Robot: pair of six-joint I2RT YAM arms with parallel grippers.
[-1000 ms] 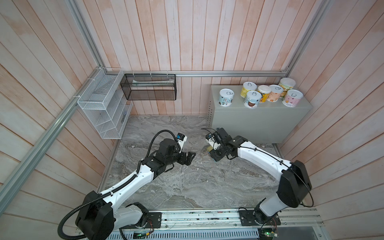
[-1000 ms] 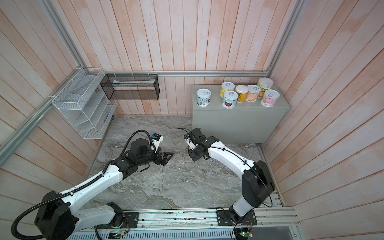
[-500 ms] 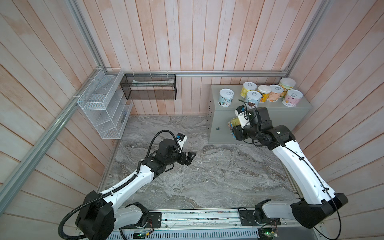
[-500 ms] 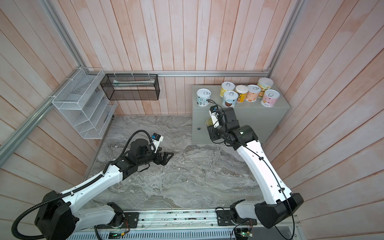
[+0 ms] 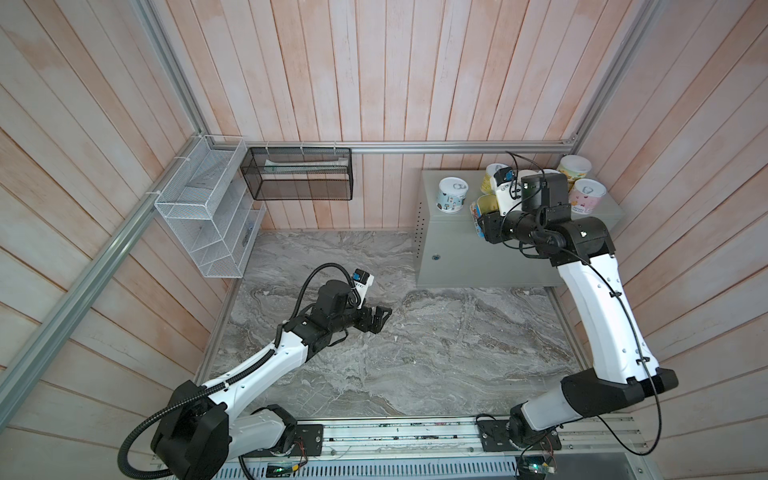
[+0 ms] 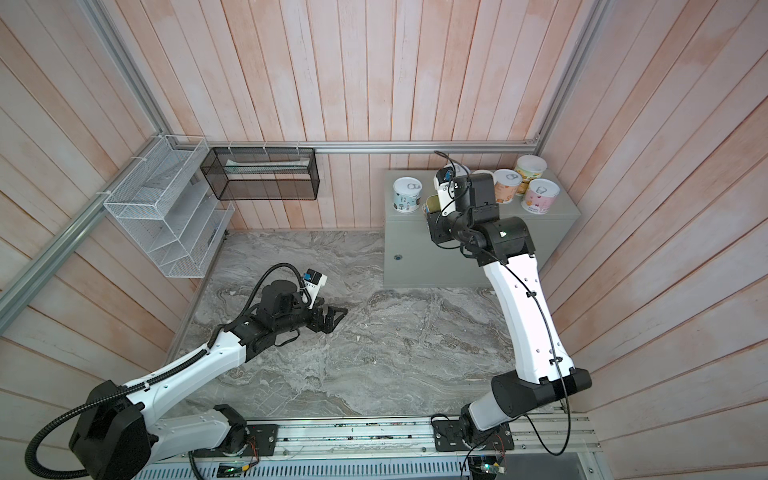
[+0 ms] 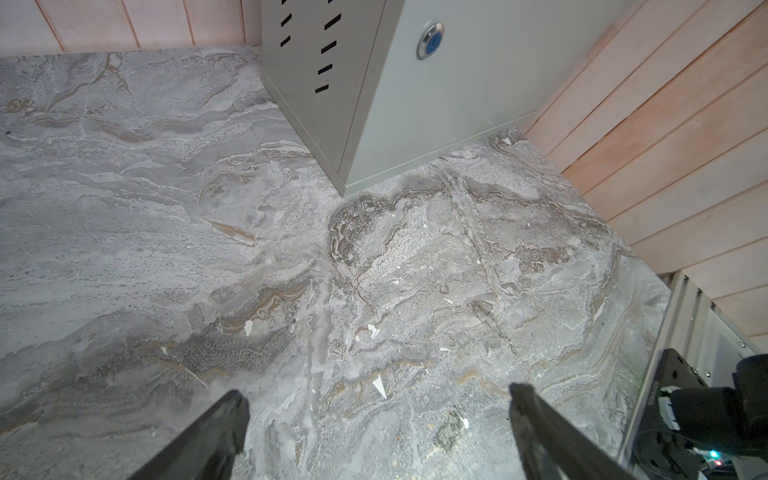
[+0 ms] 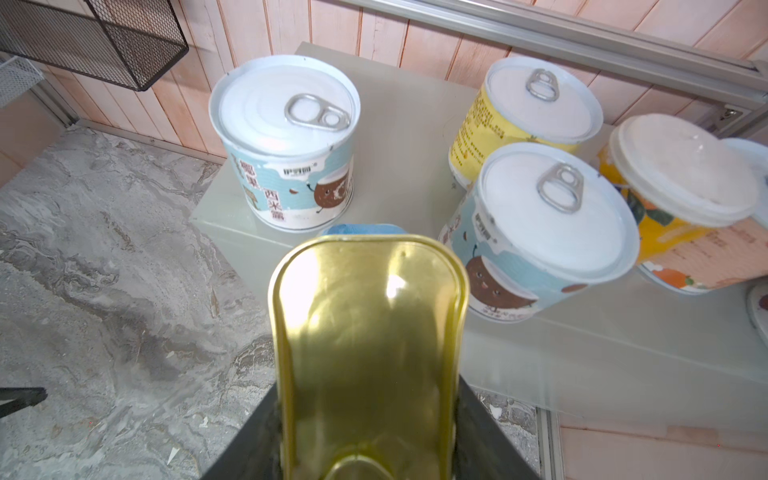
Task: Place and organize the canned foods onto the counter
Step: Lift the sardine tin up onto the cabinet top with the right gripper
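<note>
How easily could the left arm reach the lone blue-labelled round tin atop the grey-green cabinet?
Probably yes, with a lift: its open pincer hangs low over the marbled slab; nothing blocks the tin.

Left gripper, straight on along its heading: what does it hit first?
Likely the marbled slab: the open left gripper tilts downward, and the counter's lower corner lies farther off.

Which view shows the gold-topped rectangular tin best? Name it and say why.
The right wrist view: the rectangular tin fills the foreground, gold top facing the camera, held in the right gripper. Both top views show only a sliver of it by the arm. The left wrist view misses it.
</note>
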